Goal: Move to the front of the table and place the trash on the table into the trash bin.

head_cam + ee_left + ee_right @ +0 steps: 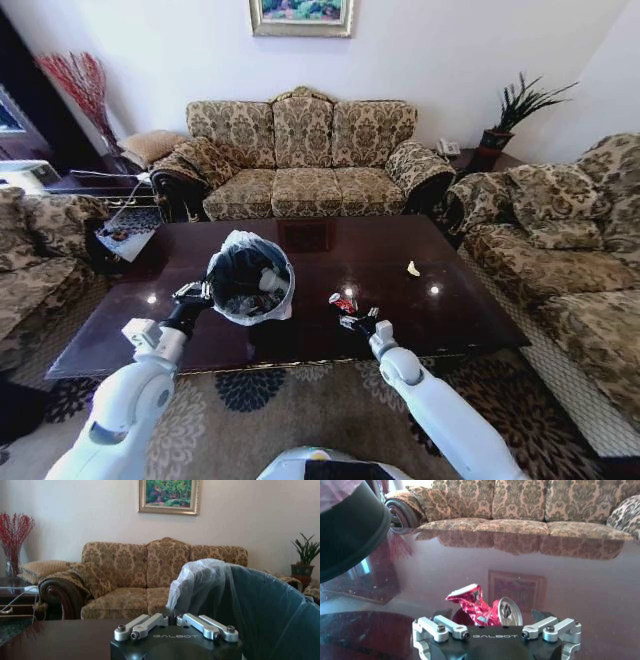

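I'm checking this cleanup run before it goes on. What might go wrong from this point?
1. The right gripper sits at a crushed red can with open fingers; on the glossy table the piece may slide away instead of being caught.
2. The left gripper holds the trash bin tilted by its rim; the bag liner could slip and trash inside spill.
3. The pale scrap lies farther back, possibly a stretch to reach.
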